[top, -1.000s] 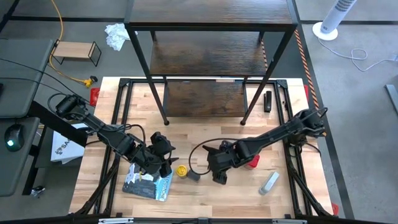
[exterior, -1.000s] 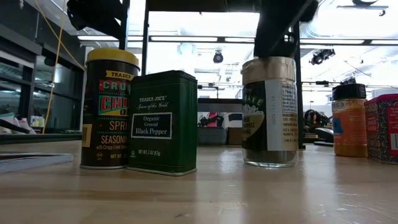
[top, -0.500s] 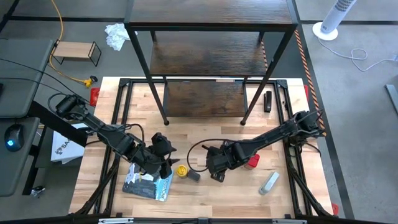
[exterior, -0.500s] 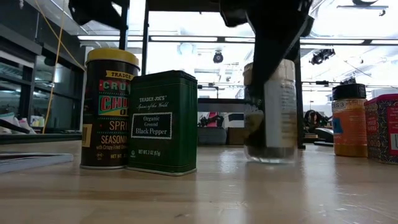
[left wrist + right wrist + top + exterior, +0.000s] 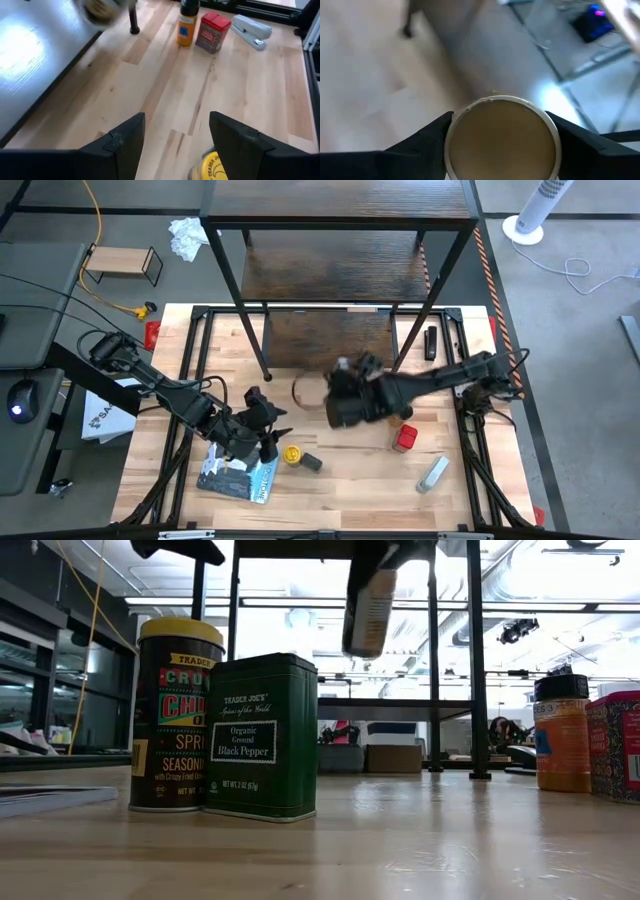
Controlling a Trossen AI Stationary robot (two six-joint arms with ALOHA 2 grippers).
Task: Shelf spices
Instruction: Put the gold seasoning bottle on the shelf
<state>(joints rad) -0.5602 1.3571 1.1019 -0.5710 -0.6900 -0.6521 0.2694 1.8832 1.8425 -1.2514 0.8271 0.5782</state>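
None shelved yet. Tan-lidded jar clenched aloft in right gripper, near shelf. Left gripper spread, empty.

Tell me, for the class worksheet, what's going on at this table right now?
The right gripper holds the tan-lidded jar between its fingers, lifted clear of the table near the shelf. The left gripper is open and hovers high, off to one side of the yellow-lidded jar beside the green black-pepper tin. The orange jar and the red container stand on the table, unshelved, with a grey-white stapler lying nearby.
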